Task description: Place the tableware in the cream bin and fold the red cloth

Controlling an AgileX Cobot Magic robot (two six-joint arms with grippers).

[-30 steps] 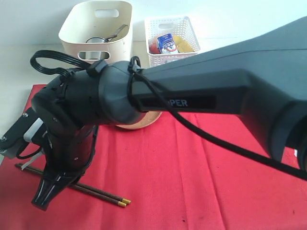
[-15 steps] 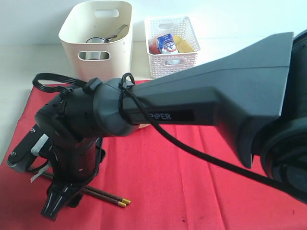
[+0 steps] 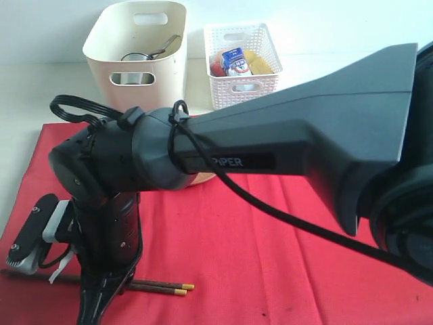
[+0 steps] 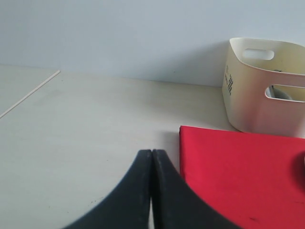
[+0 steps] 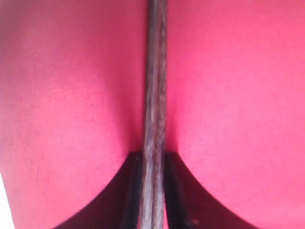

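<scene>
**Right wrist view: chopsticks caught between the jaws**

Right wrist view shows the dark chopsticks [image 5: 153, 71] running as a tight pair straight through the right gripper [image 5: 153, 160]. Its black fingers [image 5: 129, 200] press on them from both sides, so the jaws are clamped on the pair, low against the red cloth [image 5: 71, 95].

In the exterior view the right arm reaches across to the cloth's near left corner. The right gripper [image 3: 91, 308] points down onto the chopsticks [image 3: 159, 287], gripping roughly mid-length, as far as the arm lets one see. Their yellow tips jut out to the right. The left gripper [image 4: 151, 155] has its fingers pressed together on nothing and hangs over the bare table [image 4: 71, 143] beside the cloth's edge.

The step in hand looks like the grasp. The lift should go straight up and slowly, so that neither stick slips free and no fold of cloth rises with them. If fabric does lift, the grip needs resetting. A level carry would stop the pair from pivoting.

The goal is the cream bin [image 3: 101, 74] at the back left, just beyond the cloth, with a steel cup [image 3: 135, 57] already inside it. The white lattice basket [image 3: 242, 64] beside it is not the target. The path should clear the clay plate [image 3: 206, 179], whose edge shows behind the arm. The sticks are best released only once they are below the bin's rim.
</scene>
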